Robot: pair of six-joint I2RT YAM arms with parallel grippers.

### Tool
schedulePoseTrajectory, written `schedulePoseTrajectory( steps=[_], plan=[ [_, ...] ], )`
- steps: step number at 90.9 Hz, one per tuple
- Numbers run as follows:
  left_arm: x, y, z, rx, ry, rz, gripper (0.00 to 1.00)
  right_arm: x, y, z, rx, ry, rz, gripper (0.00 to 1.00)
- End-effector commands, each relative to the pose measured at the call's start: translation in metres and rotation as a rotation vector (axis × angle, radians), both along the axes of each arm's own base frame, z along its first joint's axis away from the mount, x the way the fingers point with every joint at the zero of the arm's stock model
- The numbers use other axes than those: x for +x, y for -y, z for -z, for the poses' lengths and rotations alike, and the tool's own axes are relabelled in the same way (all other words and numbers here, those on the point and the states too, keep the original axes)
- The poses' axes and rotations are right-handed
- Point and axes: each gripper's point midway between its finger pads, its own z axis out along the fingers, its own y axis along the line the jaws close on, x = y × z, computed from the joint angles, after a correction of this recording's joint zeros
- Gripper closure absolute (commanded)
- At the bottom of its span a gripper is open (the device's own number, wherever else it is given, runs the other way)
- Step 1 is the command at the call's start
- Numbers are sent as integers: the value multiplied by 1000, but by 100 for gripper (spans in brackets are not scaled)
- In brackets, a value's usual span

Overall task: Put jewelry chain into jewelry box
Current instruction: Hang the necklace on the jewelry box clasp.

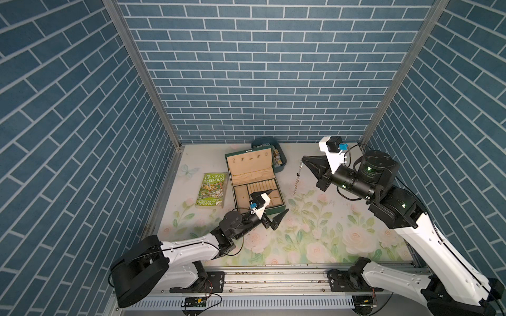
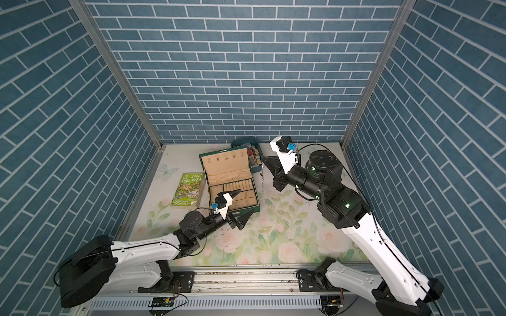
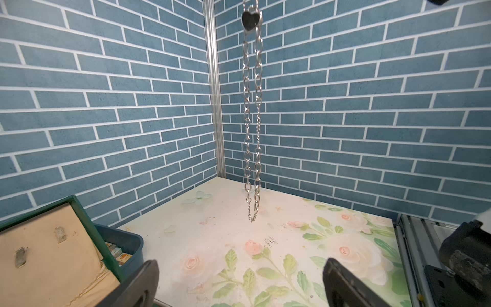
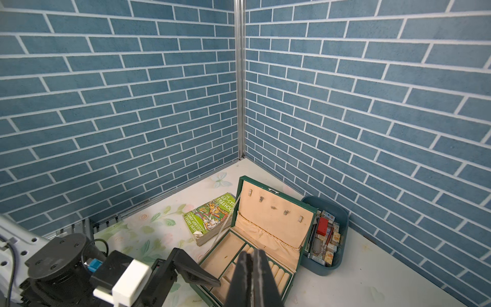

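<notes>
right gripper (image 1: 302, 158) is clamped fully shut on the top of the jewelry chain (image 1: 297, 179). the chain hangs doubled in the air, heart charm (image 3: 251, 19) near the top. it is outside the jewelry box (image 1: 251, 162), near the side facing the right arm. box is open, lid up. i can't tell if the lowest links touch the floral mat (image 1: 315, 232). left gripper (image 1: 278, 202) is spread wide, holding nothing, at the box's front corner.

Soft, even light fills the scene; the worktop (image 1: 315, 219) looks pale and washed, with only faint shadows. Both top views bow the brick walls (image 1: 246, 68) toward the edges. In the wrist views, the near fingers (image 3: 143, 287) look soft.
</notes>
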Motion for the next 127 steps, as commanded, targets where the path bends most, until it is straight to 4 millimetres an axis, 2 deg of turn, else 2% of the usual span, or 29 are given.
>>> schedulePoseTrajectory(
  steps=[1, 28, 34, 38, 51, 88, 127],
  plan=[
    [-2, 11, -21, -30, 90, 18, 0, -10, -3, -5, -15, 22, -49, 100],
    [2, 39, -20, 4, 119, 50, 2, -14, -4, -2, -24, 15, -71, 100],
    [1, 43, -13, 25, 114, 65, 4, -14, -4, -2, -25, 15, -74, 100],
    [3, 48, -20, 18, 124, 71, 7, -15, -4, -2, -25, 16, -75, 100],
    [1, 55, -16, 45, 121, 104, 13, -15, -3, -1, -27, 20, -73, 100],
    [4, 66, 0, 92, 98, 125, 21, -17, -1, -4, -26, 27, -76, 100],
    [3, 66, 7, 117, 90, 132, 44, -17, 0, -4, -26, 30, -73, 100]
  ],
)
